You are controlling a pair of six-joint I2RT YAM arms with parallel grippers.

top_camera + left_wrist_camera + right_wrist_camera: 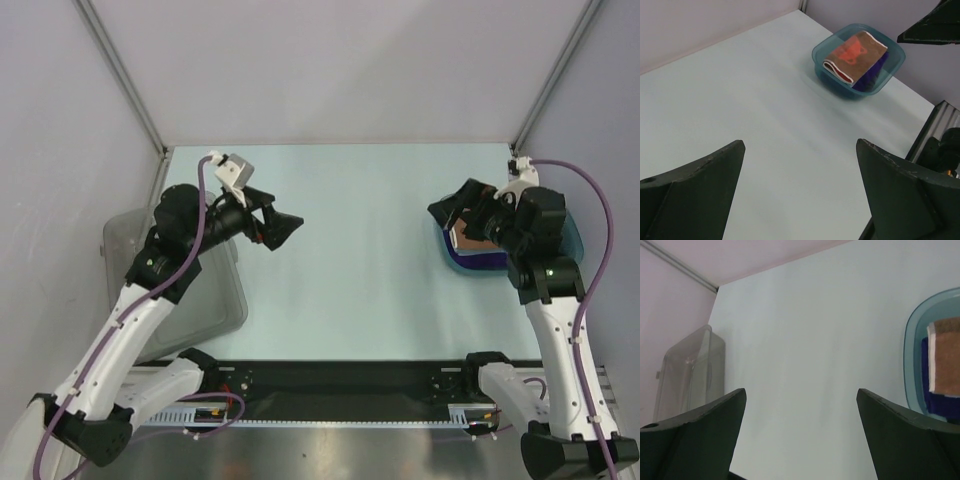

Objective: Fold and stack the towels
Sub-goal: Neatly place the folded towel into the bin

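1. Brown towel (860, 52): folded, with an orange-red print on its upper face and a white-and-red edge at the fold. It lies flat on top of the stack in the tray (816, 56).
2. Purple towel (874, 75): folded, directly beneath the brown towel, only its dark edge showing.

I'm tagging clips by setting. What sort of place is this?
Probably a robotics test cell: plain walls enclose a pale tabletop, with a left arm and a right arm mounted at its edge.
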